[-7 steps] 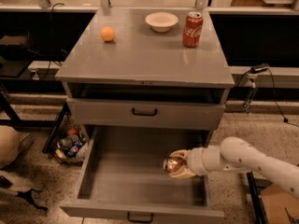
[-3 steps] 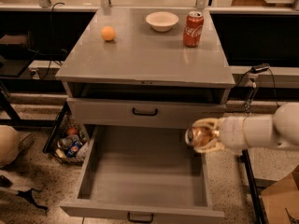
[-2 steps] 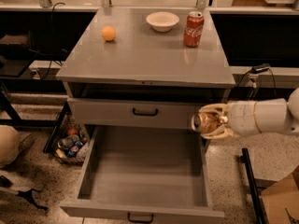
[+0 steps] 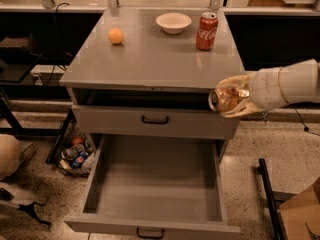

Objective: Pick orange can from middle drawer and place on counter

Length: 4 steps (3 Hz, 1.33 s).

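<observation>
Since the earlier frames the gripper (image 4: pixel 234 102) has climbed out of the middle drawer (image 4: pixel 152 230) with the orange can (image 4: pixel 225 99). It now hangs off the cabinet's front right corner, level with the dark gap just under the worktop (image 4: pixel 150 56), whose front edge and corner lie between the can and the surface above. The pale arm (image 4: pixel 292 85) reaches in from the right.

On the worktop a red Coca-Cola can (image 4: pixel 206 31) stands upright at the right rear, the nearest thing to the gripper. A white bowl (image 4: pixel 173 22) sits just left of it, and an orange ball (image 4: pixel 116 36) lies well apart at the left.

The orange can is clamped between the gripper's pale fingers. It lies on its side, shiny copper-orange, its silver end turned left.

The middle drawer stands pulled out below, grey floor and tall walls in view. The upper drawer front (image 4: pixel 120 120) is closed. A floor basket (image 4: pixel 74 155) at the left holds jumbled small items.
</observation>
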Available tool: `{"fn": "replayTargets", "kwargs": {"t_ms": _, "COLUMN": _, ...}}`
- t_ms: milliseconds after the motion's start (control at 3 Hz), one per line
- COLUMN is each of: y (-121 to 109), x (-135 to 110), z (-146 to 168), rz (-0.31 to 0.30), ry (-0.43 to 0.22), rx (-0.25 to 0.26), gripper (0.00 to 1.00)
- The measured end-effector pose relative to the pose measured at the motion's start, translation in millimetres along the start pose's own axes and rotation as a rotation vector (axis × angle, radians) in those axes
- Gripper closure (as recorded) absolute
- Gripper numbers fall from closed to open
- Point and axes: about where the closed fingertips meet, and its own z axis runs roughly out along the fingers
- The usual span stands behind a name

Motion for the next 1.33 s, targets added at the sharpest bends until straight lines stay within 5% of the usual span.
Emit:
{"fn": "replayTargets", "kwargs": {"t_ms": 333, "y": -29, "x": 1, "z": 6, "rz": -0.057, "ry": 0.016, "rx": -0.056, "gripper": 1.0}}
{"fn": "replayTargets", "kwargs": {"t_ms": 1000, "y": -42, "x": -4, "z": 6, "rz": -0.109, "ry": 0.024, "rx": -0.067, "gripper": 1.0}}
{"fn": "replayTargets", "kwargs": {"t_ms": 1333, "y": -72, "x": 2, "z": -7, "rz": -0.204, "ry": 0.062, "rx": -0.077, "gripper": 1.0}}
